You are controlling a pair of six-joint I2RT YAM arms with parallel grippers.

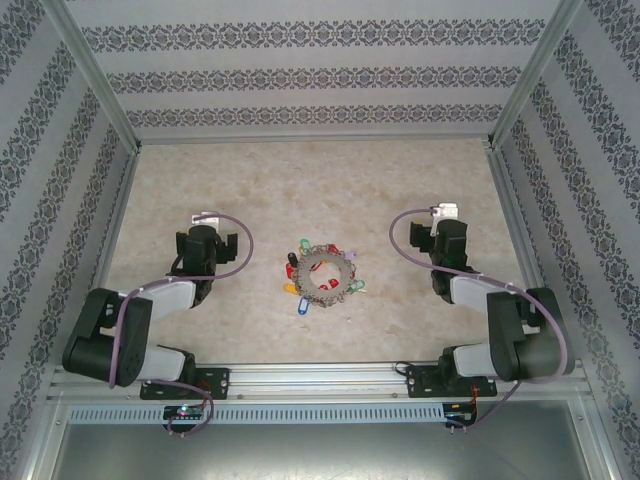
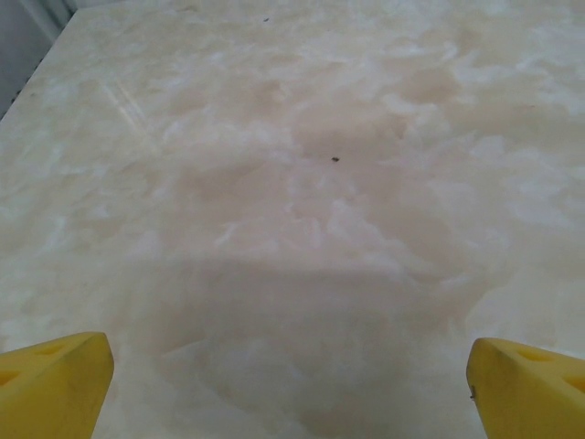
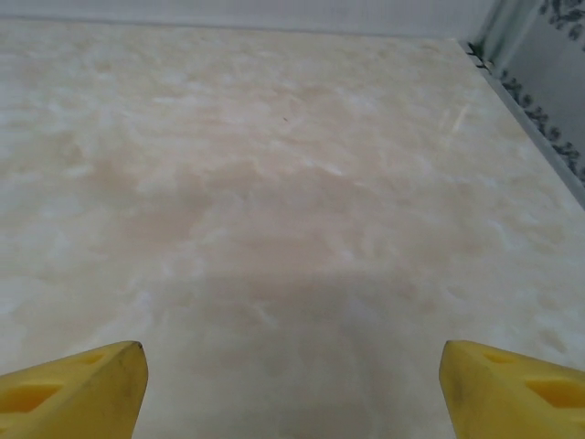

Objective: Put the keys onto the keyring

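Lying on mottled beige table (image 1: 400, 180): round grey keyring (image 1: 322, 275), coloured tags (image 1: 300, 305) fringing, perhaps plastic. Left gripper (image 2: 292, 384), right gripper (image 3: 292, 384) agape, empty.

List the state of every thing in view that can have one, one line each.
keyring: lying flat on the table, not held.
keys: clustered round the keyring; loose or hung, cannot tell.
left gripper: jaws wide open, empty.
right gripper: jaws open, empty.
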